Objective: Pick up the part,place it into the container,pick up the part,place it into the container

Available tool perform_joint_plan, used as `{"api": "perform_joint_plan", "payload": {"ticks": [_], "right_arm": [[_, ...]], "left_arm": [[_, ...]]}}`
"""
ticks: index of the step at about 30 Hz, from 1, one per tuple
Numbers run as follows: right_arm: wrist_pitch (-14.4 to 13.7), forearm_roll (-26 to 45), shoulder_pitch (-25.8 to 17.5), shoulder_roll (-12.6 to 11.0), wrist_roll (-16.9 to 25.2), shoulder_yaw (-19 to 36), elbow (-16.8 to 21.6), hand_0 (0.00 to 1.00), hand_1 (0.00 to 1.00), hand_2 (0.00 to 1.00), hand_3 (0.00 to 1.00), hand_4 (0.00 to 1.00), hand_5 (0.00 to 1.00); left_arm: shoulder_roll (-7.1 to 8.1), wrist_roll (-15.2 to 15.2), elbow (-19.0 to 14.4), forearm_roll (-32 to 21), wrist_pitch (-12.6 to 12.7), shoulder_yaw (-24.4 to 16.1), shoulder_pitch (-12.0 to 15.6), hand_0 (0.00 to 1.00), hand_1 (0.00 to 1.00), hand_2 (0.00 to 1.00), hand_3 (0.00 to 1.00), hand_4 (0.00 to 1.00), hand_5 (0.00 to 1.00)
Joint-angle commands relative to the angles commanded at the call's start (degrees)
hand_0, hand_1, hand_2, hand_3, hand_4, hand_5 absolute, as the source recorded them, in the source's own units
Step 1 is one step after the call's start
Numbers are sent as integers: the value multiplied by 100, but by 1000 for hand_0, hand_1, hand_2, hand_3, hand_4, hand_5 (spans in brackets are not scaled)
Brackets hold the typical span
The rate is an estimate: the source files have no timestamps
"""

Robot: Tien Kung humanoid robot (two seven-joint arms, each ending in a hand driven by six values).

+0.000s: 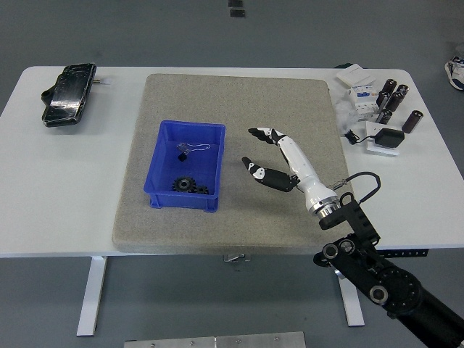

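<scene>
A blue bin (165,194) sits on the grey mat (239,101) left of centre. Black gear parts (187,186) lie in its near end, and a small dark part (182,154) lies further back. My right hand (259,151), white with black fingertips, hovers over the mat just right of the bin. Its fingers are spread and it holds nothing. The left arm is out of view.
A black bundle (68,94) lies at the table's far left. Boxes, dark cylinders (394,96) and a black adapter (384,138) crowd the far right corner. A person's shoe (457,72) shows at the top right edge.
</scene>
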Motion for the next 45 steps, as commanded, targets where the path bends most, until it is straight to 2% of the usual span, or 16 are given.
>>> {"api": "perform_joint_plan", "payload": {"ticks": [4,5,11,16,29,35,36,45], "right_arm": [[102,914,-181,-37,459,300,-17,798,756,761,730,759,340],[117,1093,-213,-48,508,355,-20,799,750,760,731,784,389],[196,2011,-389,-126,648,697,-51,799,750,760,731,784,389],[230,2493,-514,-209,703,959,-52,799,749,759,730,792,396],[233,2559,-784,-246,727,1458,114,797,743,757,723,786,397],[231,2559,-892,-250,737,1695,249,797,742,752,724,802,414],[231,2559,-899,-250,739,1721,263,797,738,750,723,810,446],[237,2574,-968,-260,752,1886,359,795,736,748,717,812,452]], "left_arm": [[5,-4,0,4,-4,-5,1,637,608,580,572,615,372],[8,-2,0,4,-5,-4,1,637,608,580,572,614,370],[47,7,0,33,-17,-11,-20,637,608,580,572,614,370],[95,12,0,48,-21,-13,2,637,608,580,572,615,369],[80,7,0,-16,-15,-1,85,637,608,580,574,617,371],[69,7,0,-40,-16,9,98,637,608,580,574,619,373],[69,8,0,-41,-16,9,100,637,608,580,576,621,372],[95,-9,0,34,-25,-59,62,637,608,580,577,622,373]]}}
